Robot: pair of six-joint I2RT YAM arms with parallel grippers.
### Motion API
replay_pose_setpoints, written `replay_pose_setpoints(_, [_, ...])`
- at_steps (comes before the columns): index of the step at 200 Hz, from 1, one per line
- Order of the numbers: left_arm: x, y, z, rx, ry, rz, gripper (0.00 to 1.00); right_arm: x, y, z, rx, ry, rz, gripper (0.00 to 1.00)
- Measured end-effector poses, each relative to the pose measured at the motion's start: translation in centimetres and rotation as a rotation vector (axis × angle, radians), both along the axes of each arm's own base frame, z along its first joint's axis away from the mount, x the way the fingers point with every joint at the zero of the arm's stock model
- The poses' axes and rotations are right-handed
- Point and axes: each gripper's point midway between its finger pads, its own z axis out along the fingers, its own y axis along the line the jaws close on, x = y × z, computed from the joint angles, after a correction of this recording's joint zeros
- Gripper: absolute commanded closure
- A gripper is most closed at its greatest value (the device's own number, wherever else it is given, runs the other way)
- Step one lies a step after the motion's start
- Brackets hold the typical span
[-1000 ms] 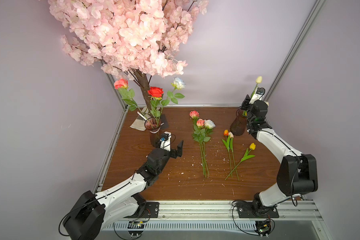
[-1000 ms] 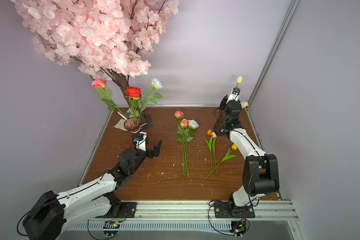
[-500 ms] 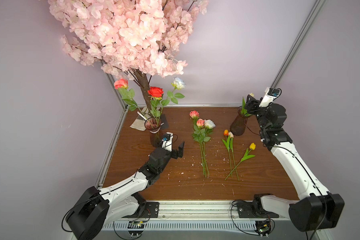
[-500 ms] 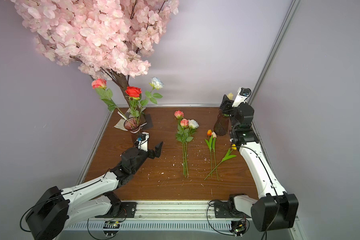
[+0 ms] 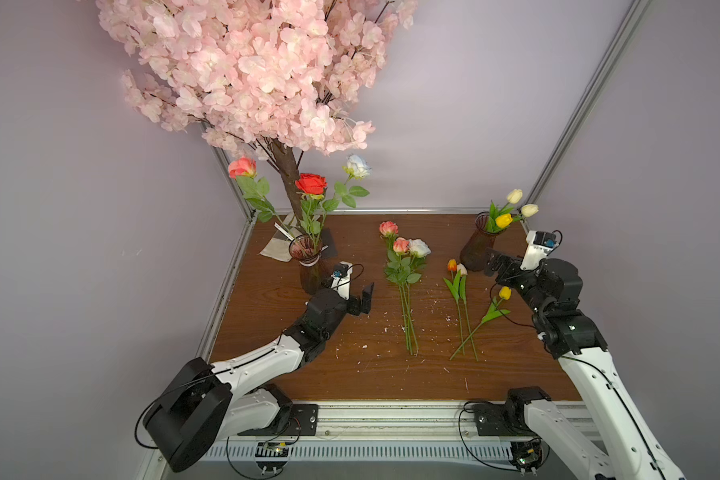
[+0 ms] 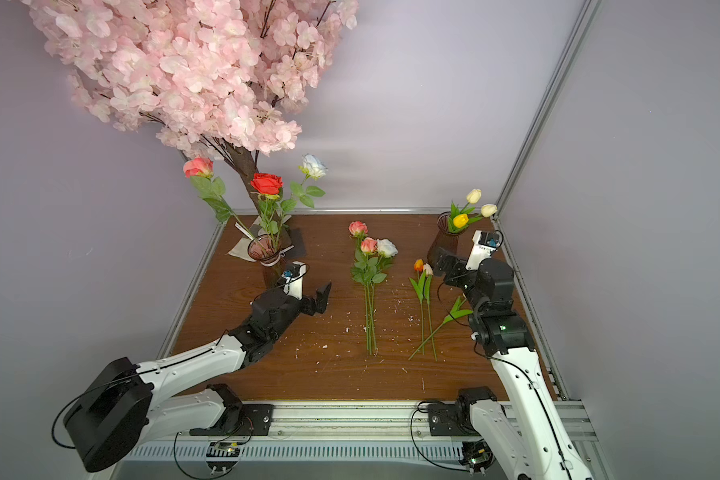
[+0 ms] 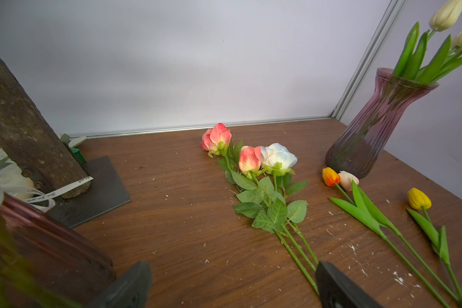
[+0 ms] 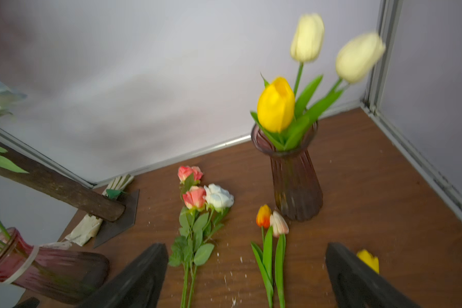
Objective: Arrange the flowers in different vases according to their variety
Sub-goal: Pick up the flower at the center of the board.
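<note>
Three roses (image 5: 310, 185) are stood in the banded vase (image 5: 308, 259) beside the tree trunk (image 5: 287, 178). Three loose roses (image 5: 404, 257) are laid across the middle of the bench (image 5: 350, 374). Two cream tulips and a yellow one (image 5: 504, 220) are held in the plain vase (image 5: 474, 249) at the far right corner, and three loose tulips (image 5: 458, 286) are laid just in front of it. The jaws of the left arm (image 5: 325, 309) are spread wide and empty beside the banded vase. The jaws of the right arm (image 5: 553, 282) are likewise spread wide and empty near the plain vase.
</note>
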Motion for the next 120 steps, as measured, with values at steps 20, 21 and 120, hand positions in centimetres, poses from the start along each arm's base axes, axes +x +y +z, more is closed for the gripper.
replay_pose_setpoints(20, [0.0,-0.1,-0.3,0.007,0.013,-0.003,0.01,-1.1,-0.1,-4.8,0.068,0.142,-0.037,0.01])
replay_pose_setpoints(21, [0.0,-0.1,-0.4,0.007,0.013,-0.003,0.01,-1.2,-0.2,-5.2,0.074,0.154,-0.04,0.01])
replay_pose_setpoints(120, [-0.1,0.0,-0.4,0.009,0.015,-0.003,0.01,-6.1,-0.9,-21.5,0.225,0.698,-0.277,0.3])
